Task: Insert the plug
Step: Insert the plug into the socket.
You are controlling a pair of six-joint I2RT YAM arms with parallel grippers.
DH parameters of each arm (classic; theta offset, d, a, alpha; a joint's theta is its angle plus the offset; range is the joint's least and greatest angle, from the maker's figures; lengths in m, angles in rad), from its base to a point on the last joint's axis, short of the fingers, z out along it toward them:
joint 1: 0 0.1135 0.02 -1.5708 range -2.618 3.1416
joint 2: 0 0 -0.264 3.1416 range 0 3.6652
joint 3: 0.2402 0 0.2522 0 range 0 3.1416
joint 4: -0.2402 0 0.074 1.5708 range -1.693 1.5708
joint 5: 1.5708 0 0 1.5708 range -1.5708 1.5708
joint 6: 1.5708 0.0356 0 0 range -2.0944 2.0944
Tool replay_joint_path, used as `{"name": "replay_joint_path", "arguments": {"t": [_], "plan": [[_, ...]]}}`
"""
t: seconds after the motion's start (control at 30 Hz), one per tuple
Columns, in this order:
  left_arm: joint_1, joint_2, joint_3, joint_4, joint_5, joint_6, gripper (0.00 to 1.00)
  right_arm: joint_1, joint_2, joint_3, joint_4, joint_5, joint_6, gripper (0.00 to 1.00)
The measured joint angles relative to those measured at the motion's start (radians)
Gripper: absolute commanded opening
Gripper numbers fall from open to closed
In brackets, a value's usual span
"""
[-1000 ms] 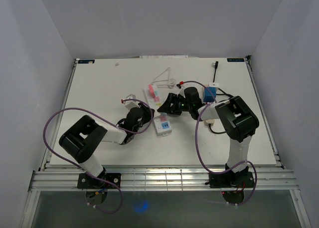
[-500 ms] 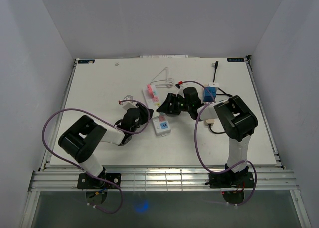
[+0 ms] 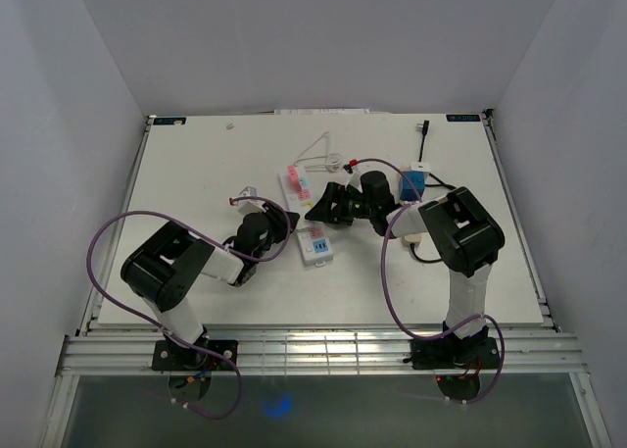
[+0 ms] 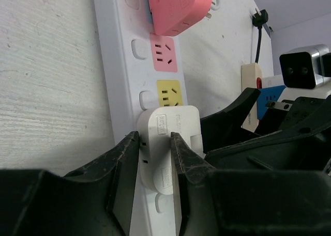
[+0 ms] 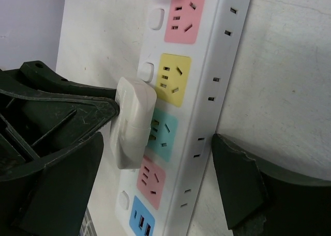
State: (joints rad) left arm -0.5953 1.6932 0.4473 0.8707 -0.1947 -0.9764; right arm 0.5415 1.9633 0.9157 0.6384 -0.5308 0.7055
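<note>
White plug pressed against the power strip, near the middle of the tabletop

From where I stand, the left fingertips (image 4: 129,148) are against the back of the white plug (image 4: 168,127), not gripping it, pressing it against the white power strip (image 4: 121,65) that lies on the tabletop (image 3: 196,164). The plug sits at the teal socket (image 5: 165,130), just below the yellow one, tilted, with its metal prongs showing in the gap, so it is not flush. The right fingers (image 5: 235,174) stand wide apart, one on either side of the strip, gripping nothing. A pink plug (image 4: 178,9) is seated farther along the strip.
</note>
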Motion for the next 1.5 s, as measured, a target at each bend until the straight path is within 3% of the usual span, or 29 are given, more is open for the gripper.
{"name": "replay_joint_path", "arguments": {"t": [0.37,1.17,1.33,1.5], "plan": [[0.017,0.002,-0.033,0.052,0.012,-0.004,0.34,-0.017,0.032,-0.016,0.081,-0.042,0.052,0.77],[0.042,0.046,-0.061,0.163,0.021,-0.004,0.34,-0.037,0.105,-0.013,0.210,-0.110,0.126,0.69],[0.053,0.076,-0.072,0.221,0.032,-0.005,0.38,-0.036,0.112,0.002,0.201,-0.115,0.124,0.71],[0.066,0.107,-0.076,0.271,0.043,-0.008,0.40,-0.031,0.114,0.016,0.195,-0.119,0.123,0.86]]}}
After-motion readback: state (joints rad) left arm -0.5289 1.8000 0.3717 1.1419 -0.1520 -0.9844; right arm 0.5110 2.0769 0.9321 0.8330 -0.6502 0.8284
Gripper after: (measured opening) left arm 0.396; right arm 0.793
